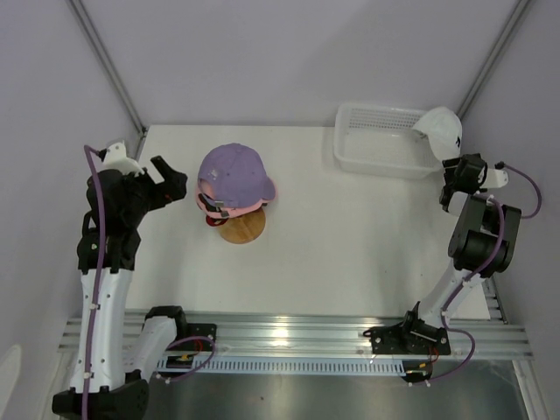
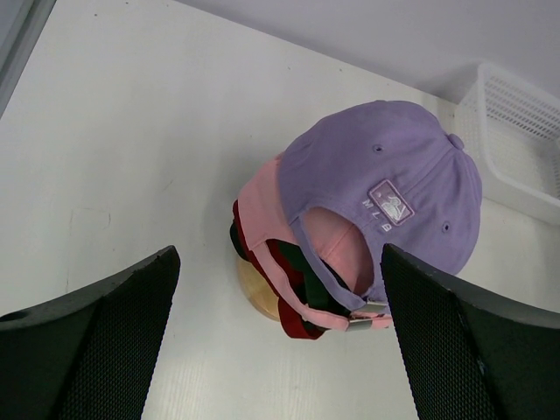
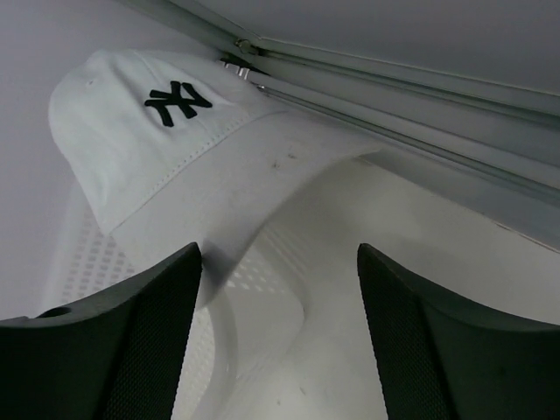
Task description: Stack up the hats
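Nearest me on the left, the left gripper [image 1: 171, 179] hangs with its fingers [image 2: 96, 341] spread wide and empty. It is aimed at the stack just to its right, where the lavender cap [image 1: 232, 171] tops the pink cap [image 1: 254, 206], with a red cap [image 1: 213, 220] and a dark cap [image 2: 238, 238] beneath, all on the wooden stand [image 1: 243, 227]. That pile sits askew, so I judge a careless nudge or a heavy drop could slide it off. At the far right, the white cap [image 3: 131, 149] perches on the far right corner of the white mesh basket [image 1: 376, 149]. The cap is soft, so a shallow pinch could slip, snag the rim and drag the basket, or push the cap off the table's edge. The right gripper [image 1: 455, 166] faces it, fingers apart and holding nothing. The cap lies just beyond the tips and left of the gap, not yet between them.
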